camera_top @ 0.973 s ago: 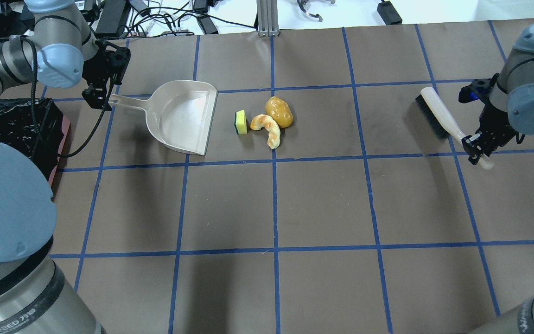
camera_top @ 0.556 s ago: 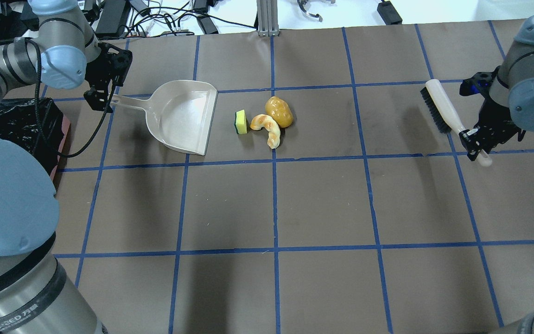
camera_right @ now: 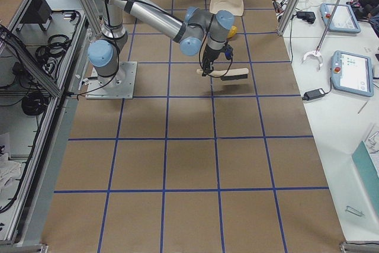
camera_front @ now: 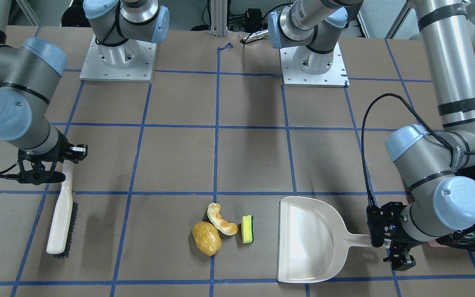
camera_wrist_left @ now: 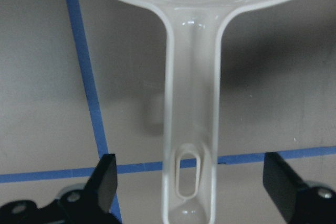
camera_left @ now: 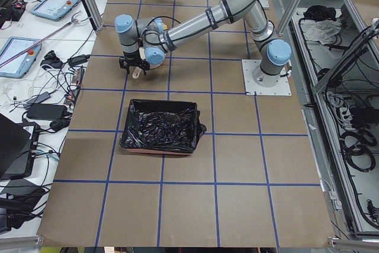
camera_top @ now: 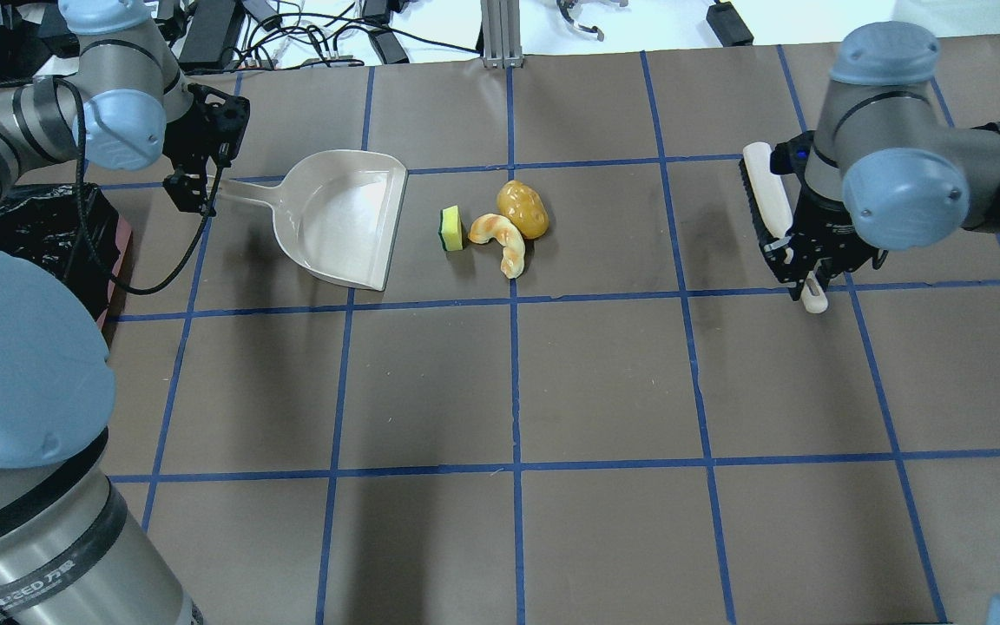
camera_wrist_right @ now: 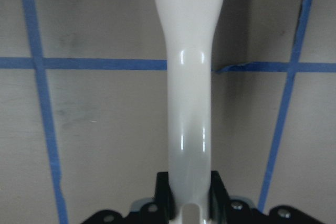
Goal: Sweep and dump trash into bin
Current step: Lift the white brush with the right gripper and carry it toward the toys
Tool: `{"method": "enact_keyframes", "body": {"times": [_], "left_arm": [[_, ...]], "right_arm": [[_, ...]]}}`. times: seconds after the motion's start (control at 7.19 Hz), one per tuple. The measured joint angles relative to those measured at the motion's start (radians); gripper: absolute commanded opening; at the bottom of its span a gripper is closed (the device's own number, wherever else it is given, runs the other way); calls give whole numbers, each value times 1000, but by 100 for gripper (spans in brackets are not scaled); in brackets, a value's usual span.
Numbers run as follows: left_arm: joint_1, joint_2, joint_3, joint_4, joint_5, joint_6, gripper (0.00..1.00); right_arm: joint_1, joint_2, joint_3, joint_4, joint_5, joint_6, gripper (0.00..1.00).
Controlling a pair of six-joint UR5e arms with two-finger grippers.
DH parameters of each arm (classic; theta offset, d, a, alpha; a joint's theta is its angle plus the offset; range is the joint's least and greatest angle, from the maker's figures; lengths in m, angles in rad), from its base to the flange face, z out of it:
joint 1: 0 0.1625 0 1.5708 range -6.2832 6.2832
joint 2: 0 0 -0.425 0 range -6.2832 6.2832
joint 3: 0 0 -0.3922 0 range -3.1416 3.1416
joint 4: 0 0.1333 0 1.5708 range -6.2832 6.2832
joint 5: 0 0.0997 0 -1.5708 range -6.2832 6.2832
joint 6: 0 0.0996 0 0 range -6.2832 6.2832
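The trash lies mid-table: a golden-brown potato-like lump (camera_top: 523,208), a curved tan bread piece (camera_top: 497,240) and a yellow sponge with a green edge (camera_top: 450,228). The cream dustpan (camera_top: 339,217) rests just left of them, mouth toward the sponge. My left gripper (camera_top: 196,187) is open, and in the left wrist view its fingers (camera_wrist_left: 105,182) stand wide on either side of the dustpan handle (camera_wrist_left: 191,103). My right gripper (camera_top: 799,269) is shut on the white handle of a black-bristled brush (camera_top: 765,204), well right of the trash. The black-lined bin (camera_top: 31,243) stands at the left table edge.
Cables and power bricks (camera_top: 292,35) lie beyond the table's far edge, beside an aluminium post (camera_top: 496,35). In the front-facing view the two arm bases (camera_front: 118,57) sit at the robot's side of the table. Blue tape lines grid the brown table.
My right arm has swung left toward the trash with the brush, which now points more straight away from me. My left gripper has crept slightly toward the dustpan handle.
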Motion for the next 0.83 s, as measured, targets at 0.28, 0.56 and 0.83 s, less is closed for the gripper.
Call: {"method": "enact_keyframes", "body": {"times": [0.28,0.56,0.83], "left_arm": [[0,-3,0,1,-1,9,30],[-1,-1,0,2,-2,13,16],[0,3,0,2,-2,14,16]], "right_arm": [[153,21,-25,1,19,239,4],[294,79,-81,9,56,434,2],[374,120,-130,67,104,525,1]]}}
